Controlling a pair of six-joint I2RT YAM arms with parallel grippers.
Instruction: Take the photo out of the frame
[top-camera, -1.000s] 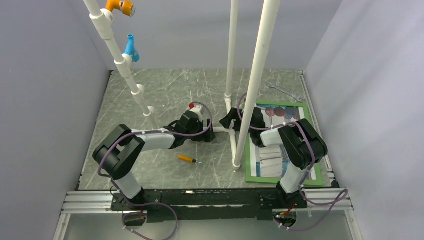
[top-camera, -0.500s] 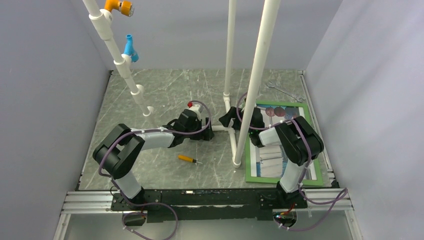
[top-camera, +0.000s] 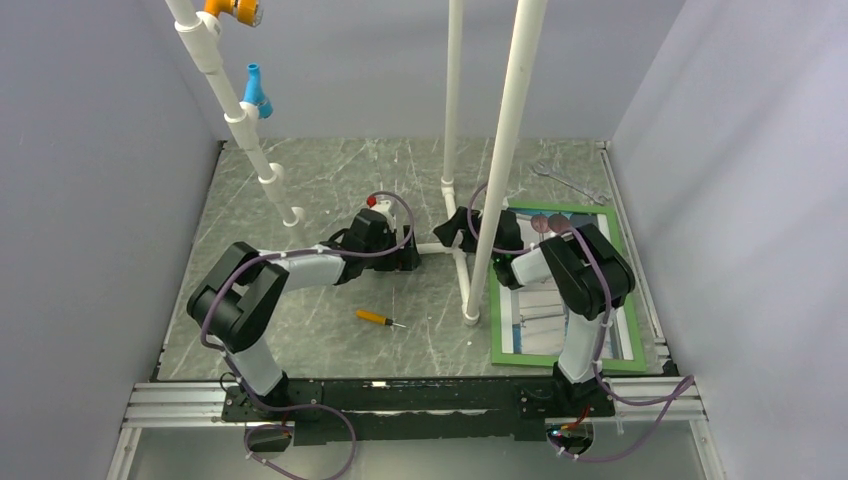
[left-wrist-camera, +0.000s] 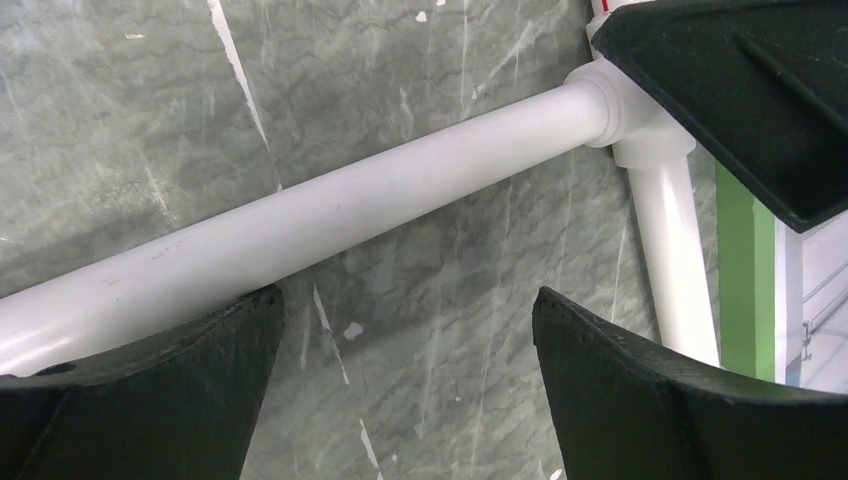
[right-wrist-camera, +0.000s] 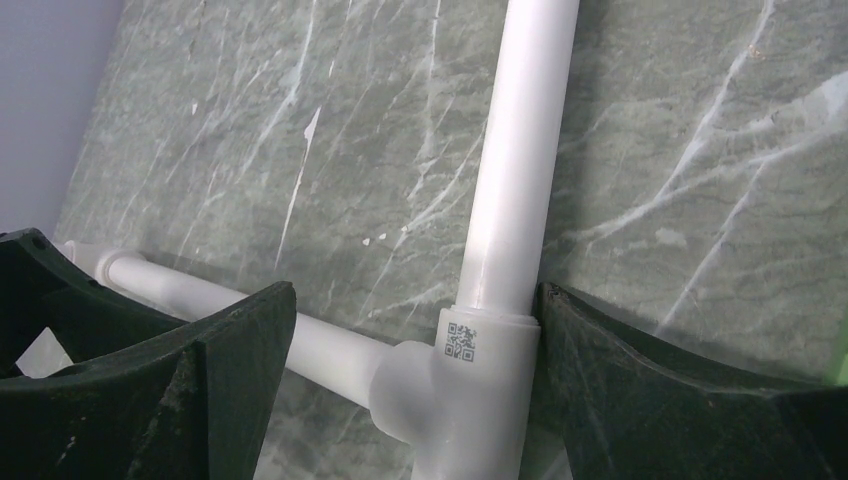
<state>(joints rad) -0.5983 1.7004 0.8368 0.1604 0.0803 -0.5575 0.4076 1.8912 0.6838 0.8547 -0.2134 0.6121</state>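
On the right side of the worktop, the photo lies flat, face up, inside the frame, whose green rails surround it on all four sides. The right arm reaches across the upper half of the print, so only the balloons at the far end and the pale walkway at the near end show.

The print looks like thin paper: probably light and limp, easy to crease or smudge, and with no raised edge to catch. Whether a glazing sheet covers it cannot be told from these views. The white border at an exposed near corner seems the safest place to take hold, lifting low and slowly. The frame looks stiff and light and would likely slide or rise with the print unless something presses on a rail.

Neither end effector is on the photo or the frame. The right end effector is spread wide with the T-fitting of the white pipe stand between its fingers, holding nothing. Whether a finger touches the pipe is unclear. The left end effector is likewise wide and empty, low over the stand's horizontal base pipe. One foot of the stand sits just beside the frame's left rail, crowding access there.

An orange-handled screwdriver lies left of the stand, and a wrench lies beyond the frame's far end.
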